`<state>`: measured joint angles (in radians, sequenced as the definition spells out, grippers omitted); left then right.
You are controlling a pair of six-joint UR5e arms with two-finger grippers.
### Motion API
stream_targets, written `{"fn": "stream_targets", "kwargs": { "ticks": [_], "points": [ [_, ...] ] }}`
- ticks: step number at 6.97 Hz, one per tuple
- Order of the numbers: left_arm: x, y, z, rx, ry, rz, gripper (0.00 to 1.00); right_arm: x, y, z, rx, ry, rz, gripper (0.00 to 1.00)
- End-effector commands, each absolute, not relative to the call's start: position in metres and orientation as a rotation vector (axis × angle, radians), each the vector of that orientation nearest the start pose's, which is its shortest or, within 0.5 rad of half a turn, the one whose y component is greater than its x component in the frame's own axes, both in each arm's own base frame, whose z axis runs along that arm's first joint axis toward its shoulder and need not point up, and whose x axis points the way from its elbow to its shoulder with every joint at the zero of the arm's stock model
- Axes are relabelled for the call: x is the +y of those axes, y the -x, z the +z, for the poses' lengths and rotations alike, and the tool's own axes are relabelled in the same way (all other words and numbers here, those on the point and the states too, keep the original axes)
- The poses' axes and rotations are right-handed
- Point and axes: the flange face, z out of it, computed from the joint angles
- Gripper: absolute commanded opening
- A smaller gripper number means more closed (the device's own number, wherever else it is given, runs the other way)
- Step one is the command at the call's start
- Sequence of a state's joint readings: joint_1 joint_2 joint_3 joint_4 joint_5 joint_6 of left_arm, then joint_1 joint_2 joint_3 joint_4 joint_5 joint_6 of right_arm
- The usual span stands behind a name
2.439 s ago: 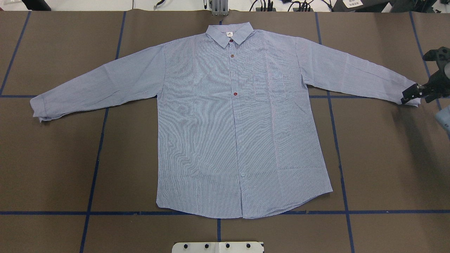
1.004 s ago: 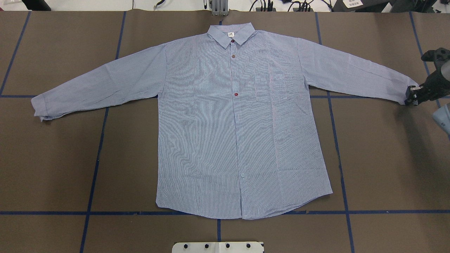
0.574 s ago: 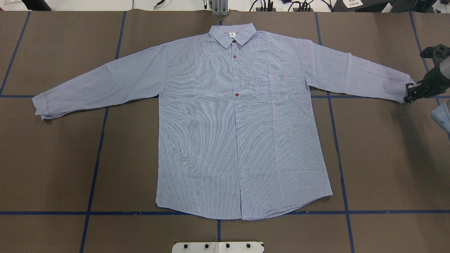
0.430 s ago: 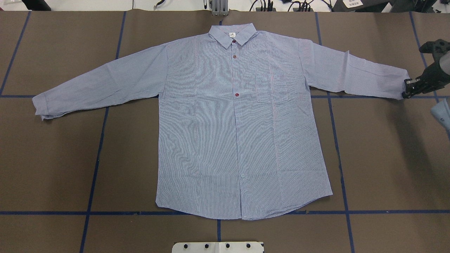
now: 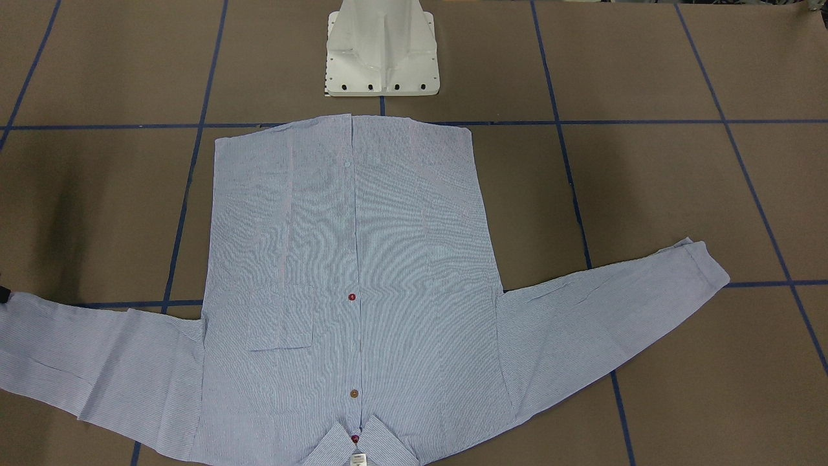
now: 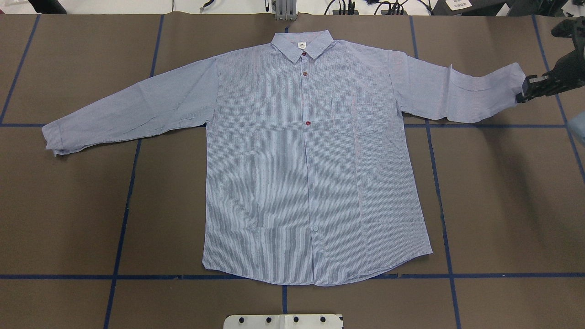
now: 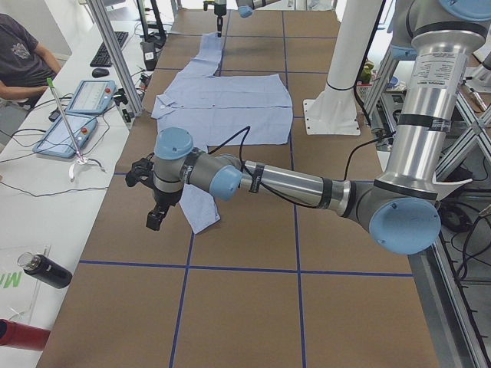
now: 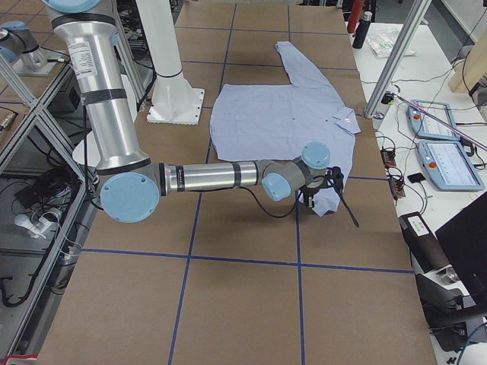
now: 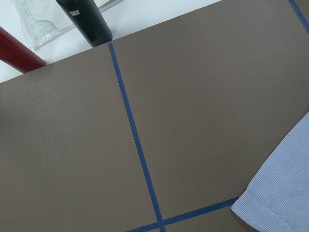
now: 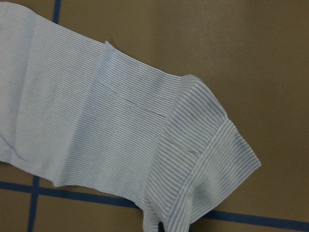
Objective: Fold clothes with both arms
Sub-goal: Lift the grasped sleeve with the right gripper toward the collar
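Right gripper [image 6: 522, 93]: clamped on shirt [image 6: 311, 160] cuff at 3 o'clock.
Left gripper [image 7: 155, 218]: open, empty.
Risk: shallow pinch could slip, dropping the sleeve crooked.

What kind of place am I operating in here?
Probably a robotics lab: blue tape grid on the brown table, teach pendants on the side bench, aluminium frame posts beside it.

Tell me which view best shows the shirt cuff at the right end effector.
Right wrist-mounted: the shirt cuff is close up, stripes and creases clear. Overhead shows it small beside the right end effector; front-facing crops it at the edge; exterior right shows it small.
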<state>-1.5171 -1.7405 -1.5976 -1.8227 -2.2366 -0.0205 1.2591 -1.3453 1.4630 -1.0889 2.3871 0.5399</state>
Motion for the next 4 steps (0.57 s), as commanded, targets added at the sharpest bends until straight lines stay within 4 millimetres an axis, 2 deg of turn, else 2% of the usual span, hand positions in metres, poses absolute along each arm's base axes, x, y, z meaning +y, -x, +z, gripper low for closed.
{"fn": "stream_targets", "kwargs": {
  "ticks": [1,2,3,4],
  "points": [
    [-0.583,0.042,0.534,0.668,-0.405,0.178,1.00,-0.598,0.126,0.401,-1.068,-0.371,-0.152,0.00],
    [-0.582,0.042,0.534,0.668,-0.405,0.178,1.00,-0.615,0.135,0.330,-1.102,-0.456,-0.201,0.00],
    [-0.581,0.042,0.536,0.667,-0.402,0.177,1.00,-0.625,0.146,0.276,-1.138,-0.475,-0.232,0.00],
    [-0.582,0.043,0.536,0.646,-0.405,0.173,1.00,-0.630,0.168,0.230,-1.161,-0.468,-0.237,0.00]
  ]
}}
